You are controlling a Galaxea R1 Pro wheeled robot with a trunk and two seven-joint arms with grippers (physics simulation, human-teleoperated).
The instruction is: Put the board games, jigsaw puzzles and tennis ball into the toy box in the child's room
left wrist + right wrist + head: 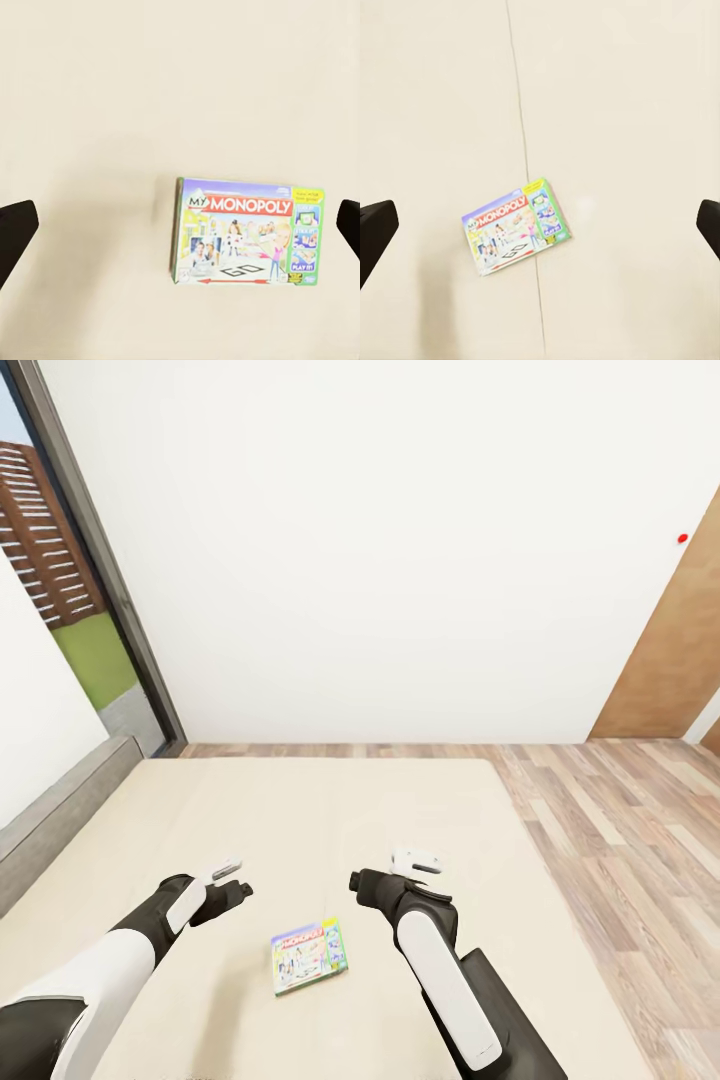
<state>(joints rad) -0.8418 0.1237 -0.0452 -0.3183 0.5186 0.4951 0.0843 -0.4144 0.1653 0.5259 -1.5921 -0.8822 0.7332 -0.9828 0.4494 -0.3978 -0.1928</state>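
1. Head view: the game (309,955) lies flat on the bed (300,810), low centre, between your left gripper (232,882) and right gripper (385,872).
2. Left wrist: fingers spread wide above it.
3. Right wrist: also spread; you may push a flat box rather than lift it.

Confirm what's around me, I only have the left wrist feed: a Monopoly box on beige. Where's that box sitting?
Observer: The board game lies flat on the bed, between the two arms, nearer the robot's end of the mattress.
Operator: Is the right arm anywhere near it?
Observer: The right pincer hangs over the mattress, beyond the box and apart from it, jaws wide open in its wrist view.
Operator: Anything else on the bed?
Observer: In the head view, no other toy lies on the visible mattress; a grey headboard runs along the robot's left and wood floor along its right.
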